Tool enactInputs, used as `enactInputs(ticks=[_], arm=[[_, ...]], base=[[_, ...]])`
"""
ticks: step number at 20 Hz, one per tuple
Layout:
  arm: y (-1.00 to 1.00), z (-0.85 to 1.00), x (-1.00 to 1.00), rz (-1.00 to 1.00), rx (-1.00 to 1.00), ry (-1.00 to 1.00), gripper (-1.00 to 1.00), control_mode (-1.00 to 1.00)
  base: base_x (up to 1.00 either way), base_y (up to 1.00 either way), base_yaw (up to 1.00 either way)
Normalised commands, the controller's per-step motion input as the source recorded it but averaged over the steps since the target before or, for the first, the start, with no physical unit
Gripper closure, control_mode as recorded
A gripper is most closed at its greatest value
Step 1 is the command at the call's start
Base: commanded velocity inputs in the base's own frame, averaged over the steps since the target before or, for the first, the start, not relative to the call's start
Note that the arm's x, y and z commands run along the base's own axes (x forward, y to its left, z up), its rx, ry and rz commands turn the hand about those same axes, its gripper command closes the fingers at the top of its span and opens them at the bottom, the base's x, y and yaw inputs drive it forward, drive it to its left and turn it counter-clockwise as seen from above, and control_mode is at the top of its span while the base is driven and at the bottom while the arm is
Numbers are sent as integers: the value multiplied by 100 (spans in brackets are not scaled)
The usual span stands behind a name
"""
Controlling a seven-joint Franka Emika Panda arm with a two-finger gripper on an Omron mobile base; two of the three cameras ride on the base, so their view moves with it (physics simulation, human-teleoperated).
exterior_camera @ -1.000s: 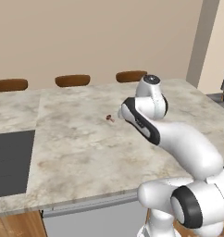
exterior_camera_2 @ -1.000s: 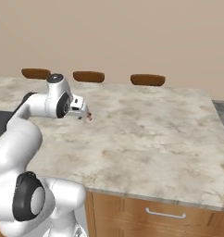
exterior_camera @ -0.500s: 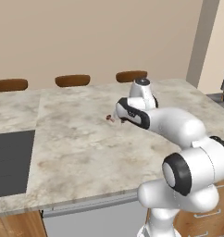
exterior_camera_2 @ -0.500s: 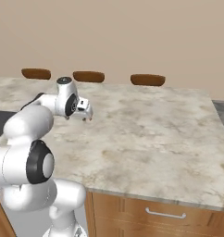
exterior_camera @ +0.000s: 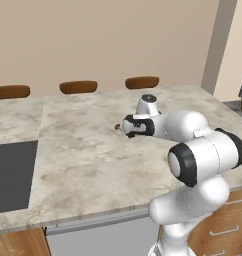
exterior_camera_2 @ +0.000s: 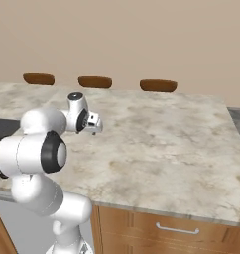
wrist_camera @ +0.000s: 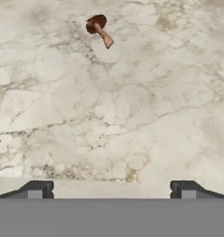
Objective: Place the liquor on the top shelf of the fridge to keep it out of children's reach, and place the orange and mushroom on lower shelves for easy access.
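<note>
Marble counter (exterior_camera: pixel 83 160) — gripper (wrist_camera: pixel 111 189), jaws wide apart, hovers near the mushroom (wrist_camera: pixel 98 27); next, likely descending to grasp it.

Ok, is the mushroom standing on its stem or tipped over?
Tipped over: the mushroom lies on its side on the counter, cap and stem both flat against it.

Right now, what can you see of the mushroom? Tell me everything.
The mushroom is a tiny thing with a dark reddish-brown cap and a pale pinkish stem. It lies tipped on its side on the marbled counter. Only the counter touches it. In the hand view it sits ahead of the open gripper, well clear of both fingertips. In the left base view it is a small speck just beyond the hand.
</note>
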Motion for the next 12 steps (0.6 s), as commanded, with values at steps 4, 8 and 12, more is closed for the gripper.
enactInputs(ticks=[4,8,12], arm=[[0,-2,48,0,0,0,-100,-100],[0,-1,42,0,0,0,-100,-100],[0,-7,37,0,0,0,-100,-100]], base=[[0,0,0],[0,0,0],[0,0,0]])
